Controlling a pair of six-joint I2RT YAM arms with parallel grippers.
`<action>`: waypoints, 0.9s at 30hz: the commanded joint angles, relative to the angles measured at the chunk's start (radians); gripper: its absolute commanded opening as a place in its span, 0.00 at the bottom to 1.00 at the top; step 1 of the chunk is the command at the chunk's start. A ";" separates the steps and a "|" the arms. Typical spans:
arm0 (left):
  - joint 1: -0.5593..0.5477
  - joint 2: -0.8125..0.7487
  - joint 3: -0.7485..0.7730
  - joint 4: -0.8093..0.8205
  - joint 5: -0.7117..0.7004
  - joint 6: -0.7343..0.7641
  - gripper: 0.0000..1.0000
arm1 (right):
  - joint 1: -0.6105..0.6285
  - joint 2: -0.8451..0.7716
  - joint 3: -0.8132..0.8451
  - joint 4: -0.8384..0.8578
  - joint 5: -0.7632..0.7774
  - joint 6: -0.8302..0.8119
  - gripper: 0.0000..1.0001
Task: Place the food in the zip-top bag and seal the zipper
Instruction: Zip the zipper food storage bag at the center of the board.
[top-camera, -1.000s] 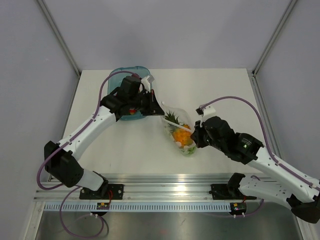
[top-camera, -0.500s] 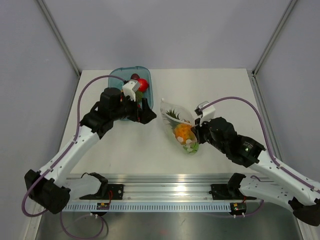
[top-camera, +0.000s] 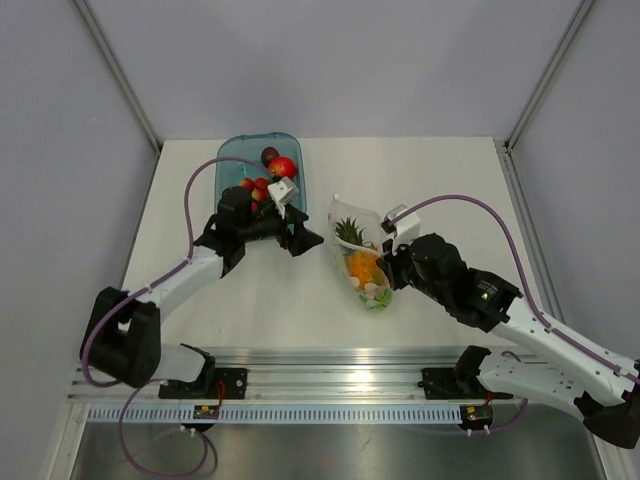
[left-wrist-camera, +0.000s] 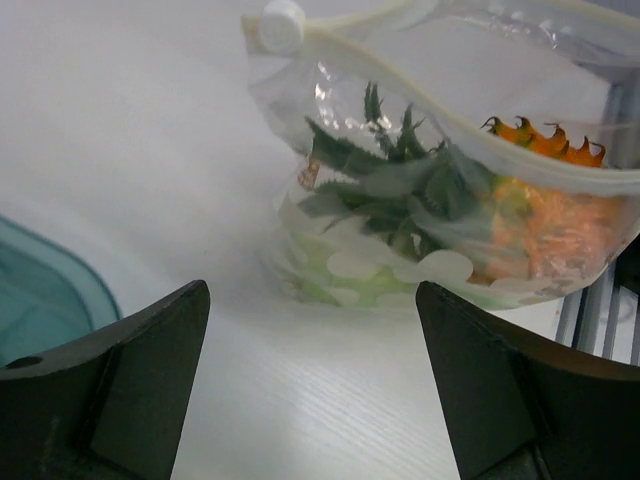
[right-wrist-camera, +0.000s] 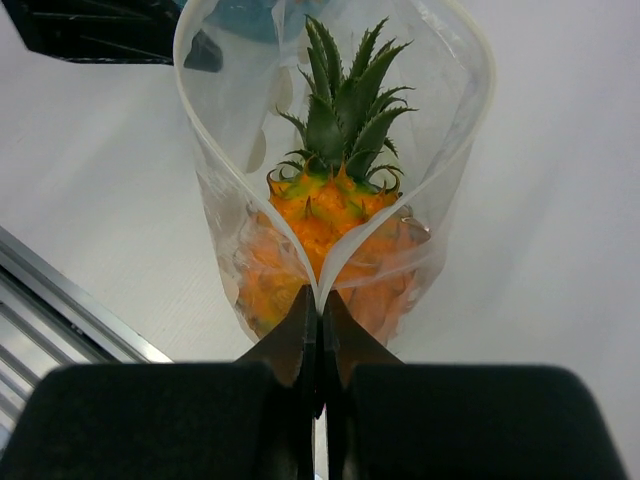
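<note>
Bag (top-camera: 364, 268) looks thin, floppy, slippery: your right claw (right-wrist-camera: 320, 300) pinches its rim, left claw (left-wrist-camera: 310, 305) gapes empty; grab the zipper strip (left-wrist-camera: 450, 120).

- A translucent blue tray (top-camera: 232, 160) sat at the white table's (top-camera: 440, 180) 11 o'clock, with red toy fruits (top-camera: 283, 167) in it.
- The zip-top bag (top-camera: 374, 292) lay near the table's centre with a toy pineapple (top-camera: 355, 250) inside, its leafy crown toward 11 o'clock.
- The left gripper (top-camera: 303, 240), its fingers spread, hung at the bag's 9 o'clock, apart from it.
- The right gripper (top-camera: 388, 262) touched the bag's 3 o'clock edge.
</note>
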 joint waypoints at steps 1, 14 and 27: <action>0.008 0.102 0.099 0.235 0.206 -0.023 0.84 | -0.010 -0.027 0.010 0.028 -0.017 -0.015 0.00; 0.011 0.369 0.228 0.627 0.457 -0.380 0.32 | -0.012 -0.060 0.024 -0.042 -0.011 -0.010 0.00; 0.010 0.202 0.098 0.503 0.308 -0.272 0.00 | -0.021 -0.021 0.073 -0.071 0.066 -0.023 0.00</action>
